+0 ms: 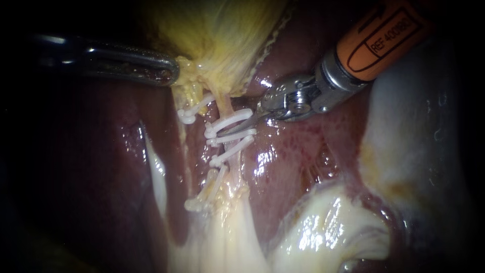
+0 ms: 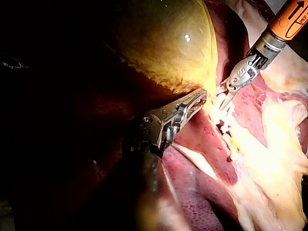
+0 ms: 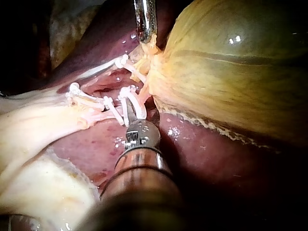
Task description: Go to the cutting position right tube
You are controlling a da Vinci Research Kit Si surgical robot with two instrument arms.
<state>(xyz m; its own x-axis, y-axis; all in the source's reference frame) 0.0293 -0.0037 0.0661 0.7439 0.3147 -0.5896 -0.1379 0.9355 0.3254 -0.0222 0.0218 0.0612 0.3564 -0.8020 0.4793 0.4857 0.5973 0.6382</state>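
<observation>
While the left instrument (image 1: 175, 71) comes in from the left side and lies nearly level, its jaws are closed together on the yellow tissue at the narrow end of the gallbladder (image 1: 227, 35). The gallbladder is the big yellow-green body above. Under it lies the dark red liver (image 1: 303, 151).

From the neck of the gallbladder two thin tubes go down over the liver. The right tube (image 1: 226, 103) is pale and stands almost upright in the endoscope view. It carries several white clips (image 1: 233, 135), one below the other. Just beside it, the left tube (image 1: 191, 98) carries its own white clip.

The right instrument (image 1: 241, 125), with an orange shaft, comes in from the upper right. Its two thin blades point to the right tube and reach it between the highest clip and the next one. In the left wrist view a narrow gap shows between the blades, so they stand a little apart and grip nothing. Whether a blade touches the tube, I cannot tell. In the right wrist view one blade lies between two clips, close to the gallbladder's neck.

Pale, wet fatty tissue (image 1: 323, 227) lies at the lower end of the tubes.
</observation>
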